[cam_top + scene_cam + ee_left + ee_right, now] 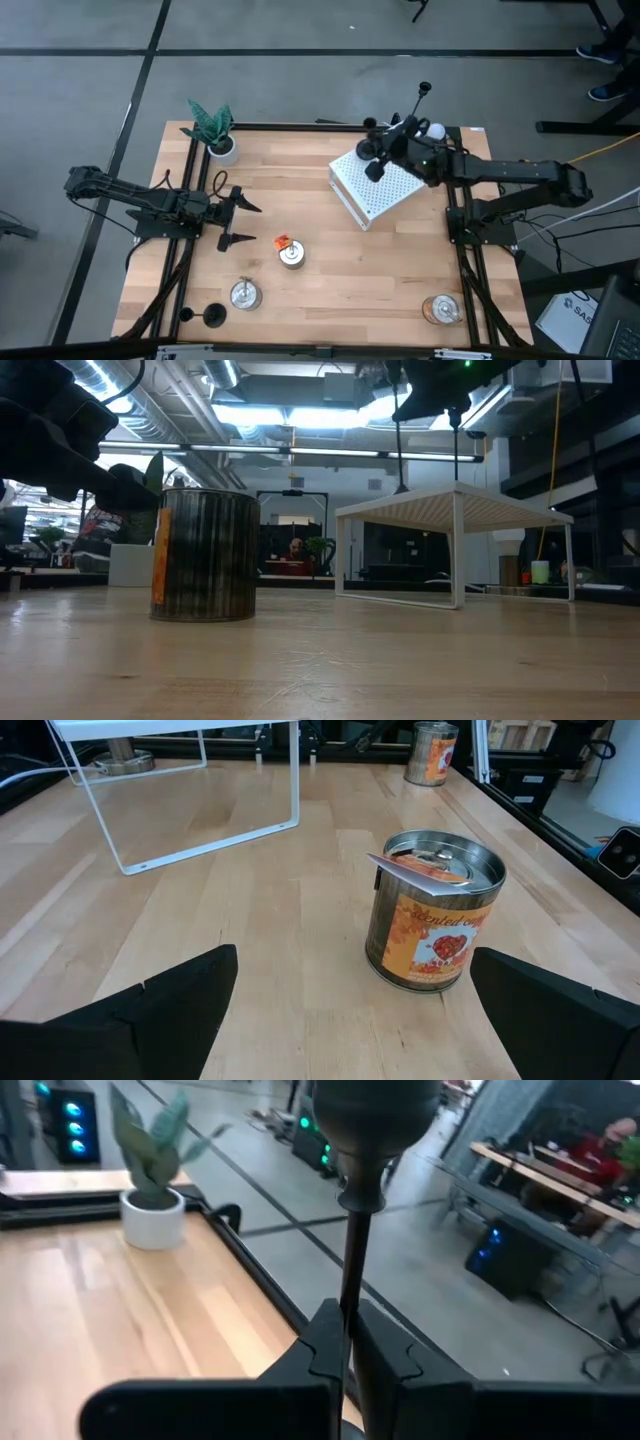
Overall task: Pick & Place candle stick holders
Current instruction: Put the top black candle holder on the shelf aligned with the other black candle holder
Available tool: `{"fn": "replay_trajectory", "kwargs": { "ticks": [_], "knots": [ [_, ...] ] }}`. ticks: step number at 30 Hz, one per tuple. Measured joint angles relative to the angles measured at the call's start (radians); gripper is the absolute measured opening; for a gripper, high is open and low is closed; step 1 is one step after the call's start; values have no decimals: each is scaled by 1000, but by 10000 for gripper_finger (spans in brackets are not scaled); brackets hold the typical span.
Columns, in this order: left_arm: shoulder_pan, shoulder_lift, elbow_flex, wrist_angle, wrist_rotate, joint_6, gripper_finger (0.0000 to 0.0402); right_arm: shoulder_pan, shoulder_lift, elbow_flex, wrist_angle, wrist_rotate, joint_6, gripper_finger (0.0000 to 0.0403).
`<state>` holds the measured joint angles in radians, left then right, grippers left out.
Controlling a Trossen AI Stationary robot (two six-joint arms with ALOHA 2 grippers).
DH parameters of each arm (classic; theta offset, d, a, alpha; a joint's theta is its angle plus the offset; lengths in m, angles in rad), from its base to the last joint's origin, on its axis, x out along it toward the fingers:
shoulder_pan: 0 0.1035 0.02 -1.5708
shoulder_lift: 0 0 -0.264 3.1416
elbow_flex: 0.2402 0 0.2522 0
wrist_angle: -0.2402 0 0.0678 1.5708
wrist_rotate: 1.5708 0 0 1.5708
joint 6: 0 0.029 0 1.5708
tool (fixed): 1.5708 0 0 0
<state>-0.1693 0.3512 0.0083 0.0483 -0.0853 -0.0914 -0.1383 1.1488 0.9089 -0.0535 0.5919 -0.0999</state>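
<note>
Over the white rack (373, 189) at approx 1 o'clock on the table (330, 300), the right gripper (400, 133) is clenched on a candle holder's (421, 100) thin stem, held up in the air. Another holder (213, 316) stands at 7 o'clock. Left gripper (243, 223) at 9 o'clock w/ jaws released, facing a tin (291, 253).
</note>
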Motion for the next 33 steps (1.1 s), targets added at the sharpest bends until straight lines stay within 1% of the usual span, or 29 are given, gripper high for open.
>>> {"fn": "replay_trajectory", "kwargs": {
  "ticks": [13, 19, 30, 33],
  "knots": [
    [0, 0, 0, 0, 0, 0, 400, -85, -55, 0, -115, 0, 94, 9],
    [0, 0, 0, 0, 0, 0, 400, -120, -78, 0, -157, -17, 124, 9],
    [0, 0, 0, 0, 0, 0, 400, -157, -78, 0, -156, -77, 153, 9],
    [0, 0, 0, 0, 0, 0, 400, -156, -78, 0, -157, -80, 156, 9]
  ]
}}
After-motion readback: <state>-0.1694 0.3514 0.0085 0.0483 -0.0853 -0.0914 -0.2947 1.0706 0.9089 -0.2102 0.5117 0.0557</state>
